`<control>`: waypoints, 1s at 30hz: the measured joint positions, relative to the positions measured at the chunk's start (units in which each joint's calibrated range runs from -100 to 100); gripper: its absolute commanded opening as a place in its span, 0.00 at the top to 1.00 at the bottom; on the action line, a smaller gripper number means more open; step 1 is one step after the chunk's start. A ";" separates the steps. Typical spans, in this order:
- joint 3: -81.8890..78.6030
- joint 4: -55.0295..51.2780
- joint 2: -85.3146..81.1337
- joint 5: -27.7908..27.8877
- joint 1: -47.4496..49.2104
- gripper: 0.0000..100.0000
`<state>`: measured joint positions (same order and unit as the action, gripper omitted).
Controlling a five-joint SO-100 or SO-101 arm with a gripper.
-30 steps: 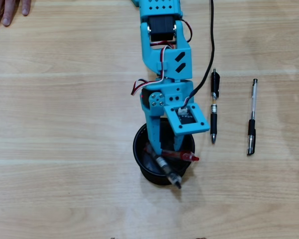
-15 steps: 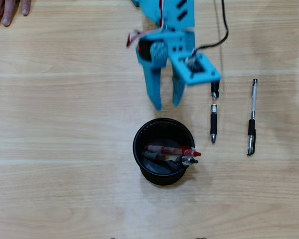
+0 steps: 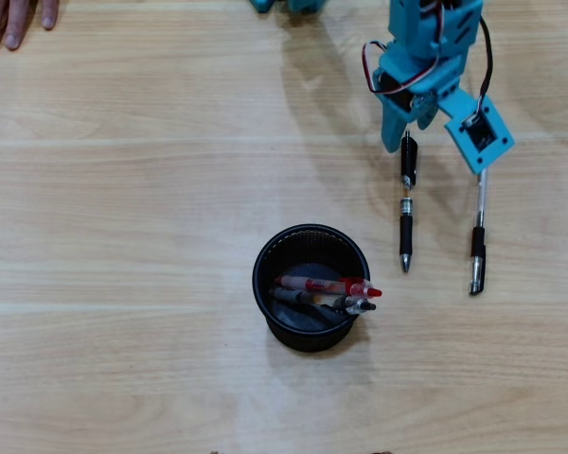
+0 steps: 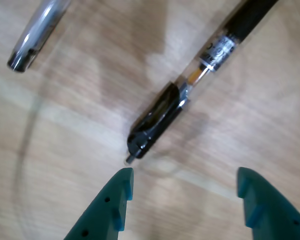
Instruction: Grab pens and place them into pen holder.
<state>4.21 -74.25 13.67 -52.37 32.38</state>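
Pale wood-grain tabletop (image 3: 123,236), seemingly laminate

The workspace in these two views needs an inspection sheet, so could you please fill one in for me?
Surface: wooden table, bare around the things.
Job's things: pen holder holds a red-and-white pen and a grey-black pen; black pen and clear pen lie on the table to its right, overhead view.
Clutter: nothing seen.
Gripper: gripper open, empty, over the black pen's top end.
Cables: black cable and red-white wires on the arm.
Surroundings: fingers at the top left corner.
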 measured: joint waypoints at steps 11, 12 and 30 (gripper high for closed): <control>9.74 0.17 15.49 -6.00 1.18 0.74; 10.09 0.26 16.34 -6.05 1.18 0.74; 12.84 11.63 23.70 -6.21 -3.55 0.98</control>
<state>17.04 -62.62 37.37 -58.58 28.83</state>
